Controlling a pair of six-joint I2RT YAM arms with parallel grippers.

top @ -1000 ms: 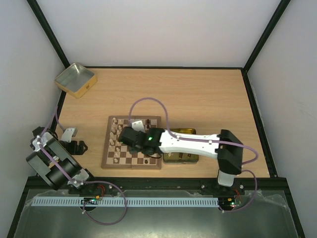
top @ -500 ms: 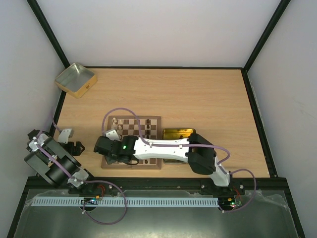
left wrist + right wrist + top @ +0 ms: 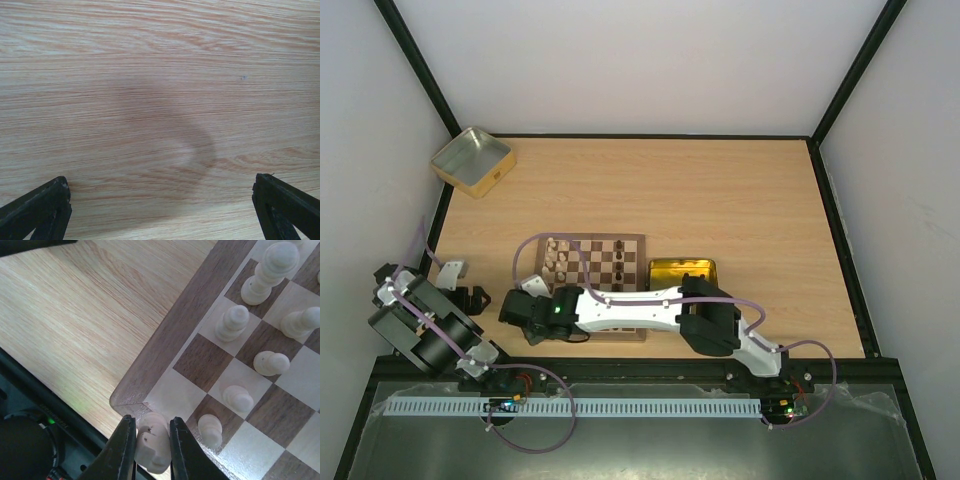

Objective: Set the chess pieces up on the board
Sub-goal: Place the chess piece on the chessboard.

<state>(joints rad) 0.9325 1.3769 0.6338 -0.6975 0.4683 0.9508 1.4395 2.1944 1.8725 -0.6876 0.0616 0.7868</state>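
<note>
The right tool pinches a pale piece by its body, just off the near-left corner of the board. It is small, stiff turned wood, probably light and slick, so a mid-body hold looks steadiest. The left tool hangs spread over the worktop.

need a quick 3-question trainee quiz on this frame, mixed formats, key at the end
1. True or false: the left gripper holds a chess piece.
2. The right gripper is shut on: A) a dark pawn, B) a pale piece, C) a tin lid.
3. At which corner of the board is that piece, seen from the arms' bases?

Key
1. False: it is open over the bare table.
2. B.
3. The near left corner; the corner square itself is bare.
</note>
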